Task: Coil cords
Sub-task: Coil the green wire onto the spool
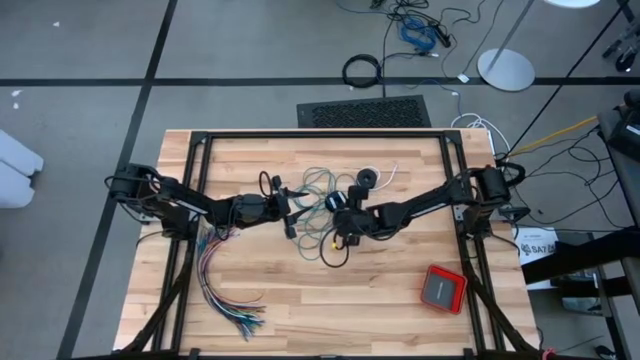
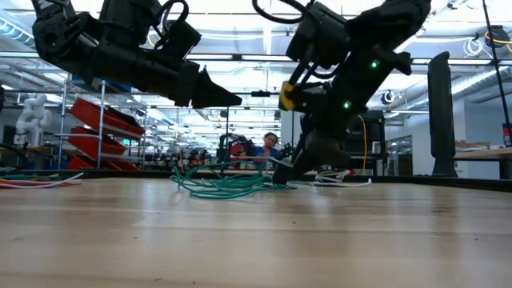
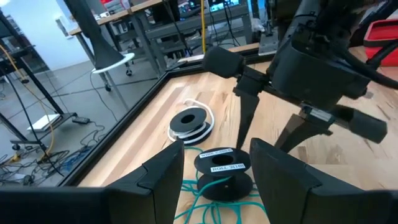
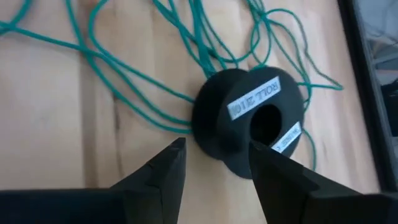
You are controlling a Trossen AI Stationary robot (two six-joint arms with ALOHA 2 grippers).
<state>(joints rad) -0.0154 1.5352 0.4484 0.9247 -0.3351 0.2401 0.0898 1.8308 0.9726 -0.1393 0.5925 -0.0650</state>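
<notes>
A: Nearest the right wrist cam: the right gripper (image 4: 212,163), fingers spread, holding nothing. Just past the tips stands a black spool (image 4: 249,121) on its flat end on the tabletop (image 4: 56,118), not touched as far as I can see.

B: And the teal-green cord (image 4: 124,68)?

A: Loose tangle, strands running from behind the spool across the wood. From above it sits mid-tabletop, btwn the two grippers.

B: Any writing?

A: White labels on the spool; looks like "ROLL 2110", not sure. Left wrist cam shows a similar label, also reading "ROLL 2110".

B: Left gripper (image 3: 214,168)?

A: Open too, empty, above the tabletop, spool just ahead of it.

B: Other cord?

A: Second black spool (image 3: 189,121) farther back w/ a white cord end (image 3: 198,104) curling round it.

B: Containers?

A: Red box (image 1: 442,288) near the front right corner, contents not visible.
</notes>
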